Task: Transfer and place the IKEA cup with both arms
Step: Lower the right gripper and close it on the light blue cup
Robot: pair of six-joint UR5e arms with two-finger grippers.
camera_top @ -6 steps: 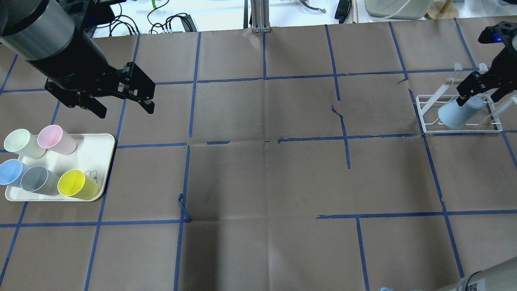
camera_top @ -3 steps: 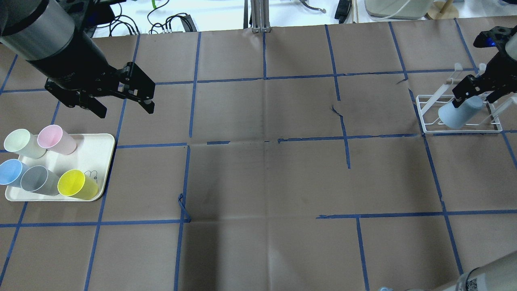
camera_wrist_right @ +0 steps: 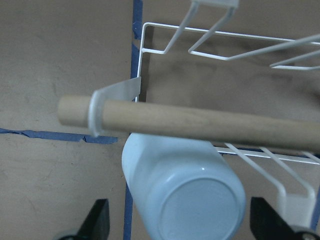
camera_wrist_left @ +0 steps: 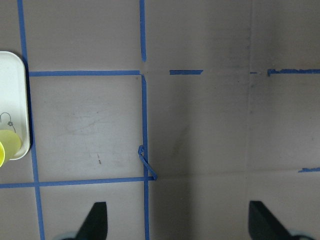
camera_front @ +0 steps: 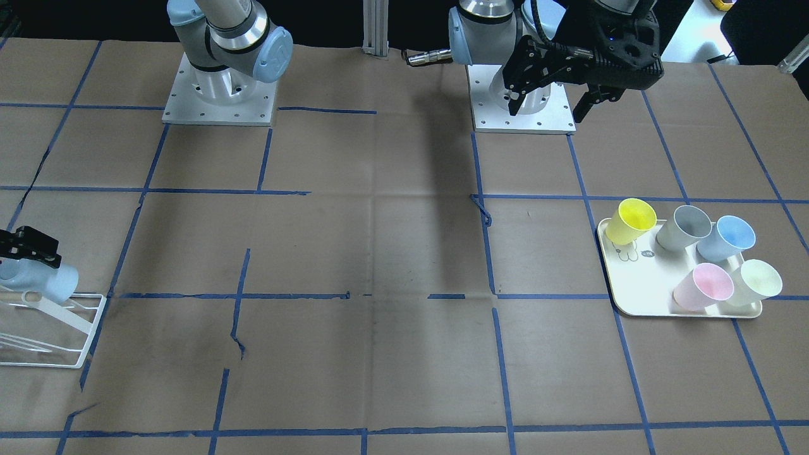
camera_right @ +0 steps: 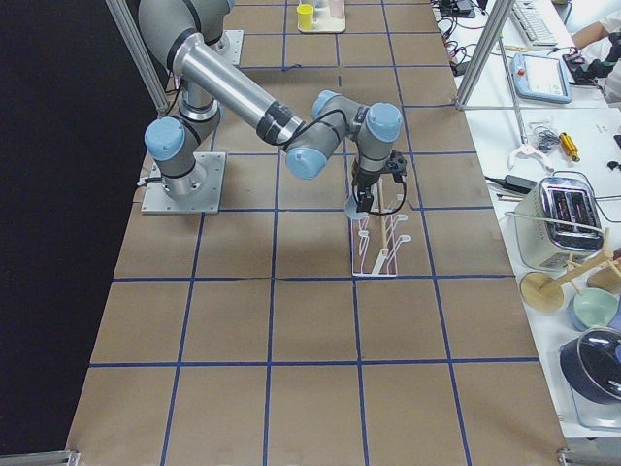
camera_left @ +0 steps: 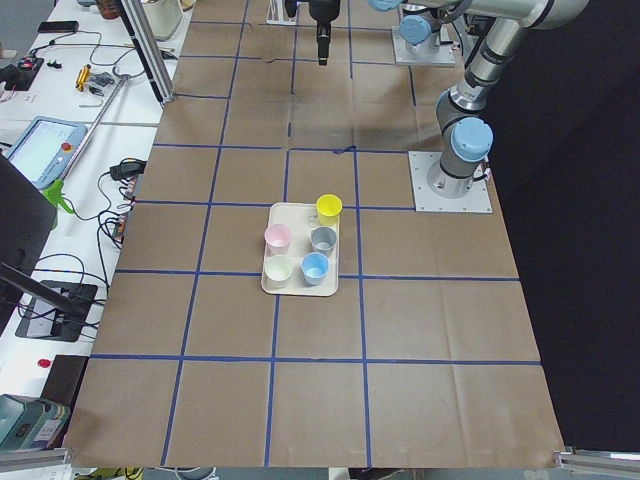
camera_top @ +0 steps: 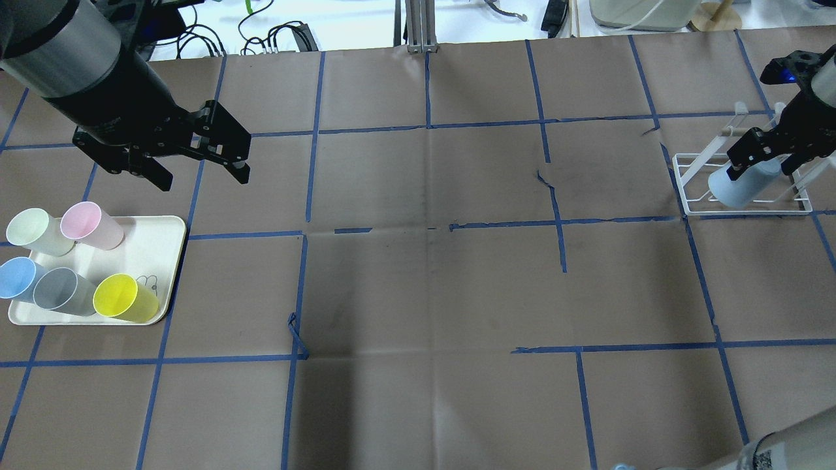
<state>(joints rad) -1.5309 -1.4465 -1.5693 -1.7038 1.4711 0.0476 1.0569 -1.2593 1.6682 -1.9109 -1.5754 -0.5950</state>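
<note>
The IKEA cup (camera_top: 738,186) leaned base-up in the white wire rack (camera_top: 682,189), between the right gripper's (camera_top: 761,166) released, spread fingers. The cream tray (camera_top: 166,261) held five upright cups. The left gripper (camera_top: 202,179) hung unclenched, holding nothing.

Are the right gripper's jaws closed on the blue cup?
No, the jaws of the right gripper stand apart, clear of the IKEA cup.

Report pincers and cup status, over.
Left pincer open, hovering near tray. Right pincer open, straddling IKEA cup. Cup base-up, tilted on white rack. Rack's wooden bar close beside cup.
</note>
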